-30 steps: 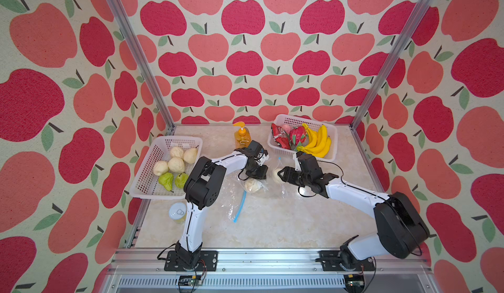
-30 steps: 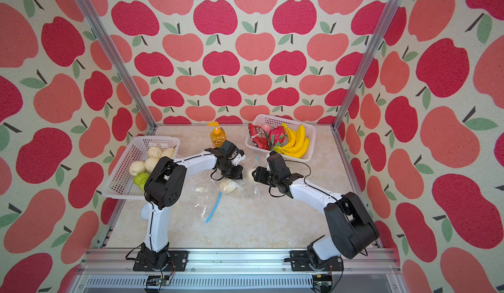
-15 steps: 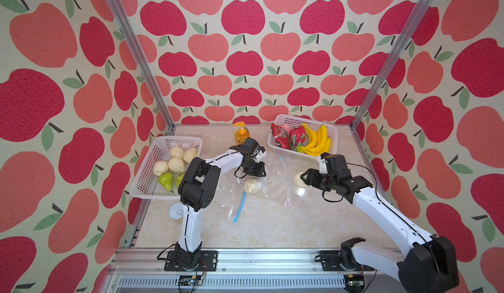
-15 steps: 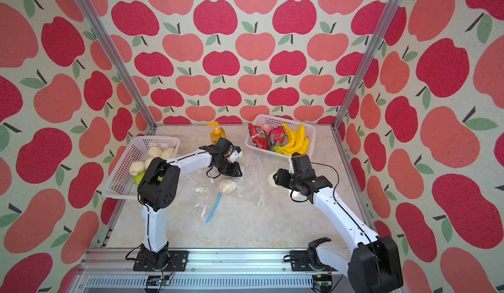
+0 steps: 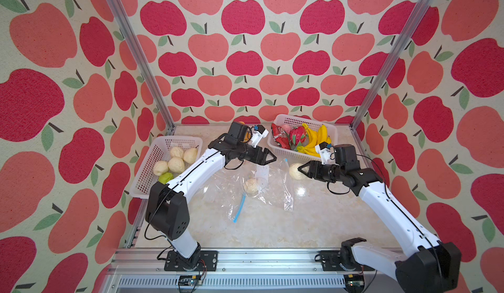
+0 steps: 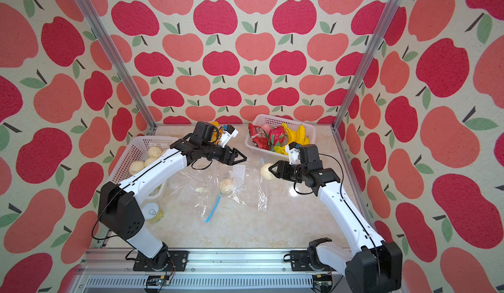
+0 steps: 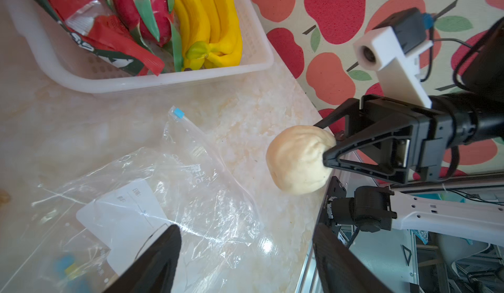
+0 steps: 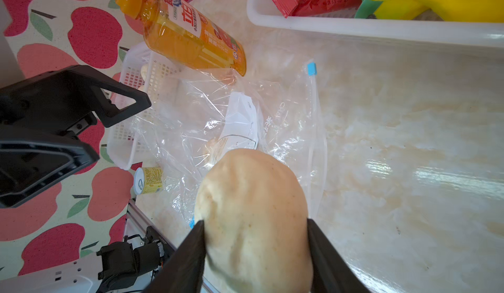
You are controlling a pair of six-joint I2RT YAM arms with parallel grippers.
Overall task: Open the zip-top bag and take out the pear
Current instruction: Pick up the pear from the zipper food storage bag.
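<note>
— Between the jaws of the right gripper (image 5: 300, 169), clamped part-closed on it: the pear (image 8: 251, 201), lifted clear of the zip-top bag (image 5: 272, 193)!
— And the left gripper (image 5: 272, 158)?
— Spread wide, empty, hovering over the bag.

White link shells (image 5: 201, 169) between black joint housings (image 5: 169, 215), black cables (image 5: 234, 168) looping alongside. Black triangular open-framed jaws. White wrist camera mounts (image 5: 259, 136) with blue plugs (image 5: 255, 127). Black base plates (image 5: 191, 260) on a silver rail (image 5: 272, 259).

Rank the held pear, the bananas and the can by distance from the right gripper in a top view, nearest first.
1. Held pear, in the right gripper.
2. Bananas, just behind it.
3. Can, far across on the left, near the front.
</note>
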